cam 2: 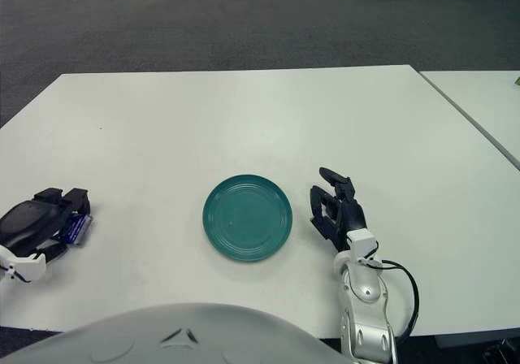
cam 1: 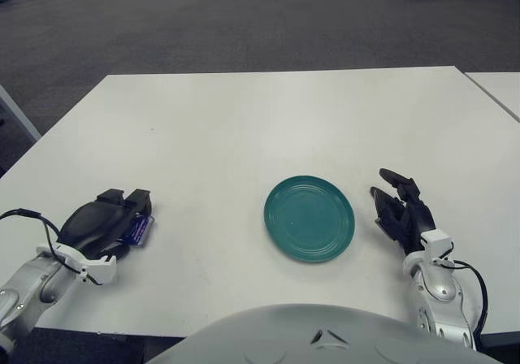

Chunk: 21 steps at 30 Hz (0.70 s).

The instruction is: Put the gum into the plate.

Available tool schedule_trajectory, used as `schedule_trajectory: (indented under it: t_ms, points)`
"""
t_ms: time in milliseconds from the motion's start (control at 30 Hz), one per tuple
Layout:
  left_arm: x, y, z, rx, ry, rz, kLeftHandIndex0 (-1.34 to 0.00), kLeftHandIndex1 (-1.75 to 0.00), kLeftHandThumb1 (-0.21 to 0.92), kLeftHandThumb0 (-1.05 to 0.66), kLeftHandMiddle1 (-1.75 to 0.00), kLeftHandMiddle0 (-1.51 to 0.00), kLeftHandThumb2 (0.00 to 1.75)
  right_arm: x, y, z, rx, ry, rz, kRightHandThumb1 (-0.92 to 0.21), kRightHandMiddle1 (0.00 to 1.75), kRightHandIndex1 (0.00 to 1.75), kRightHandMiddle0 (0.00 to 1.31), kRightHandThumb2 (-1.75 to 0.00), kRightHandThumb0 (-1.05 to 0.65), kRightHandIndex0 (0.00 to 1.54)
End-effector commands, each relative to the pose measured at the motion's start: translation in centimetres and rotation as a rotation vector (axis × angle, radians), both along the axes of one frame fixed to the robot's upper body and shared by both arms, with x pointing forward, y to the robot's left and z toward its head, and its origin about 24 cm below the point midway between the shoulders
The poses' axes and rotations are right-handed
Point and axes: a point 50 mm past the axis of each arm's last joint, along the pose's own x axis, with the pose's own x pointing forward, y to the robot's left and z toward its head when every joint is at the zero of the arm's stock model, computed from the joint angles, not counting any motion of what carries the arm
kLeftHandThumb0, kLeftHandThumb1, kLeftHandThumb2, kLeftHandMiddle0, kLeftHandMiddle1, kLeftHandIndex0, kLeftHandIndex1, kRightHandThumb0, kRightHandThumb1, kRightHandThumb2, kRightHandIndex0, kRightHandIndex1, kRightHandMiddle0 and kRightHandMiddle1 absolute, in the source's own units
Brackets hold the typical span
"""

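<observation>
A blue pack of gum pokes out from under the fingers of my left hand at the table's front left. The hand covers most of the pack, with its fingers curled over it. The teal plate lies empty near the front middle of the white table, well to the right of that hand. My right hand shows just right of the plate, fingers spread and holding nothing.
A second white table stands at the far right, separated by a narrow gap. Dark carpet lies beyond the table's far edge. My own grey body fills the bottom middle of the view.
</observation>
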Motion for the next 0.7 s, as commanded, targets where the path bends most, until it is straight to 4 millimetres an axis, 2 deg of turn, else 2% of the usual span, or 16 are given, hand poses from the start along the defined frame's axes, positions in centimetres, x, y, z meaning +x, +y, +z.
schedule_trajectory:
  t_ms: [0, 367, 500, 667]
  points:
    - [0.9, -1.6, 1.7, -0.018, -0.054, -0.036, -0.52, -1.75, 0.17, 0.0, -1.54, -0.79, 1.42, -1.5, -0.2, -2.0, 0.007, 0.127, -0.011, -0.92, 0.77, 0.31, 0.0, -0.64, -0.72, 0.29]
    - [1.5, -5.6, 4.9, -0.034, -0.07, -0.141, -0.54, -1.75, 0.18, 0.0, -1.52, -0.77, 1.4, -1.3, 0.2, -2.3, 0.015, 0.127, -0.008, -0.92, 0.76, 0.3, 0.0, -0.65, -0.72, 0.29]
    - [1.8, -6.9, 6.0, -0.056, -0.126, -0.175, -0.54, -1.75, 0.19, 0.0, -1.52, -0.76, 1.4, -1.2, 0.4, -2.4, 0.018, 0.127, -0.006, -0.92, 0.76, 0.3, 0.0, -0.65, -0.72, 0.29]
    - [2.1, -7.8, 6.9, -0.073, -0.163, -0.217, -0.53, -1.75, 0.19, 0.0, -1.54, -0.75, 1.39, -1.1, 0.6, -2.5, 0.025, 0.127, -0.005, -0.92, 0.75, 0.31, 0.0, -0.65, -0.71, 0.3]
